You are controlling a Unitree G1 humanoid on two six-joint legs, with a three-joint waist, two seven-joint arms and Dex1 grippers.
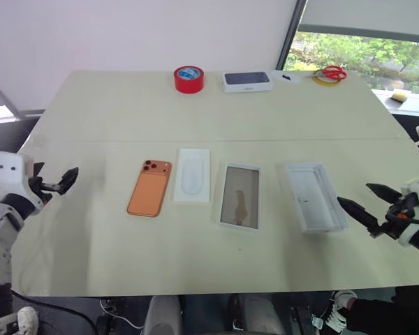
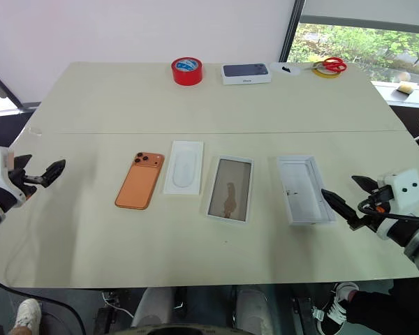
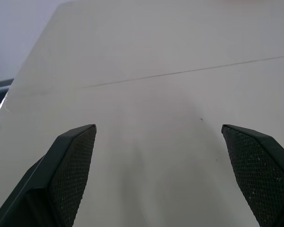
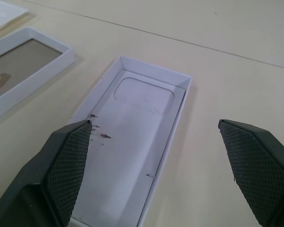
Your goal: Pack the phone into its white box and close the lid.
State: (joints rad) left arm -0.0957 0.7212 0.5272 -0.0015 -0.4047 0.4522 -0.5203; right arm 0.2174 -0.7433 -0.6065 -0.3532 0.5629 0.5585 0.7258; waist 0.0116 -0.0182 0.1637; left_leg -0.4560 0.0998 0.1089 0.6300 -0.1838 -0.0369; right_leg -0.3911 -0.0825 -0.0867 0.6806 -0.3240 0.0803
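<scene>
Both my grippers, left and right, are wide and empty; phone, box and lid lie ready in a row

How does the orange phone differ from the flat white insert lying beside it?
The phone is orange, the insert white. The phone's back bears a camera block, the insert an oval mark. The phone lies slightly tilted, the insert straighter. Both lie flat on the table, apart.

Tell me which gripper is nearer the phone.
Left. The left gripper hovers open well to the left of the phone; the right gripper is across the table, beyond the white box.
</scene>
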